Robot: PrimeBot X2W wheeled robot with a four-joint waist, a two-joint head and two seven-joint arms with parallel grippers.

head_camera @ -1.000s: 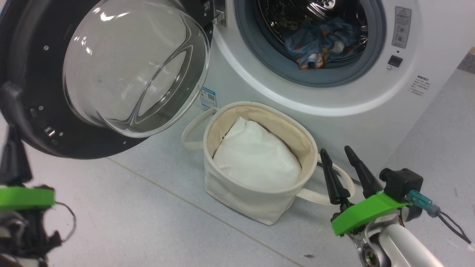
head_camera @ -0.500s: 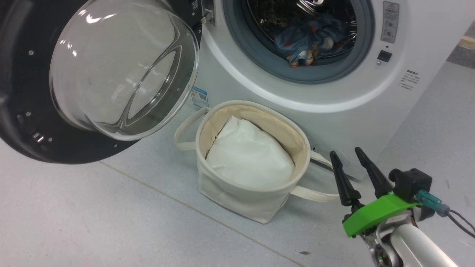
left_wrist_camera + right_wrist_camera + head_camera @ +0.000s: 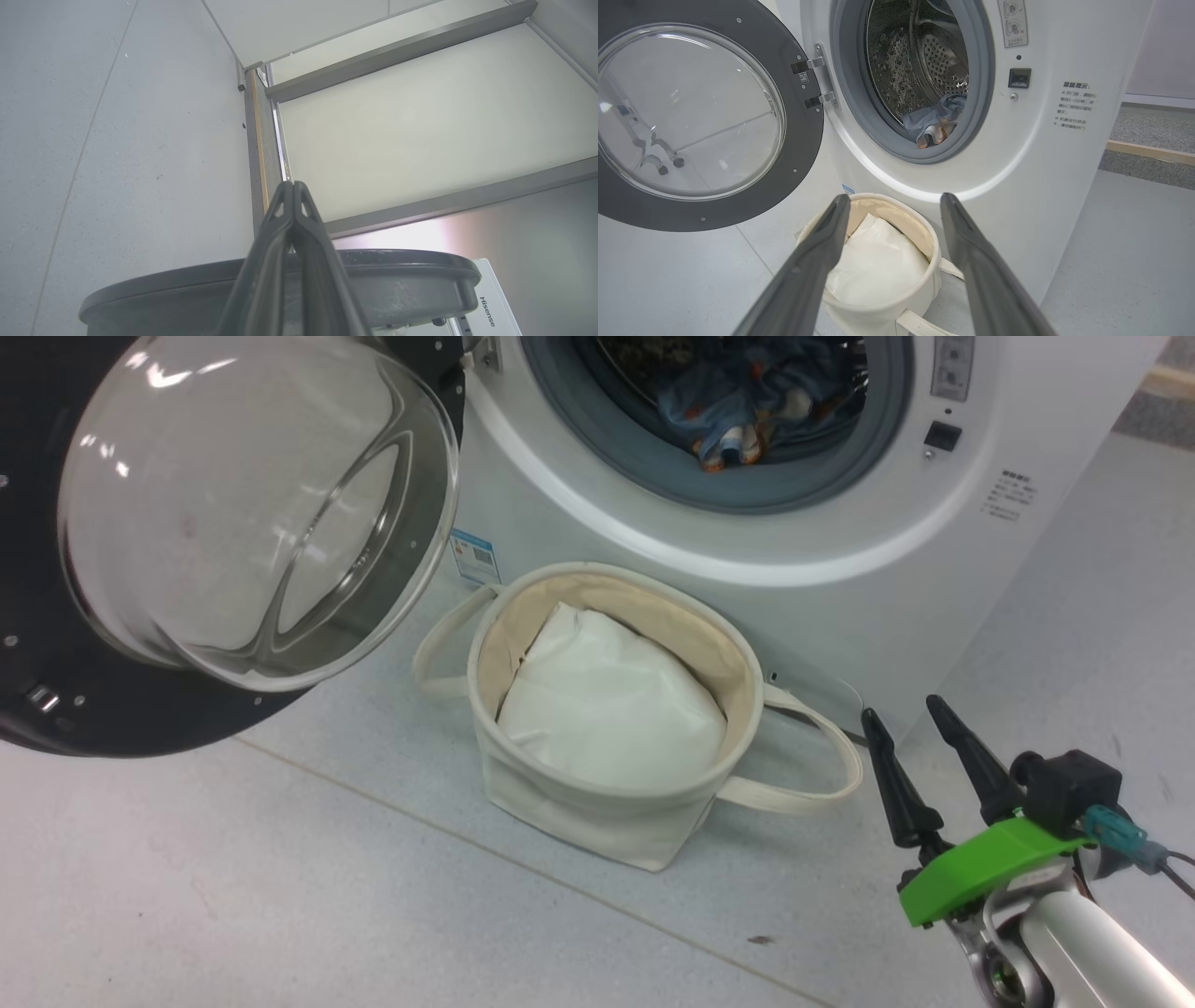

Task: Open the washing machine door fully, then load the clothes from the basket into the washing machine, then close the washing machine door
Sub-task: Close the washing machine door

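Head view above and right wrist view low share basket (image 3: pixel 569 814) and washing machine (image 3: pixel 840 607); left wrist skims the door (image 3: pixel 177 291).

door (image 3: pixel 252 513): glossy black rim, clear smooth glass | basket (image 3: pixel 579 817): matt canvas

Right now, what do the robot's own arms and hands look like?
The right hand has two long, black, tapered fingers on a bright green bracket, with a black block, a teal connector and a dark cable behind it, on a pale forearm. The left hand has dark grey fingers with small triangular cut-outs near the tips.
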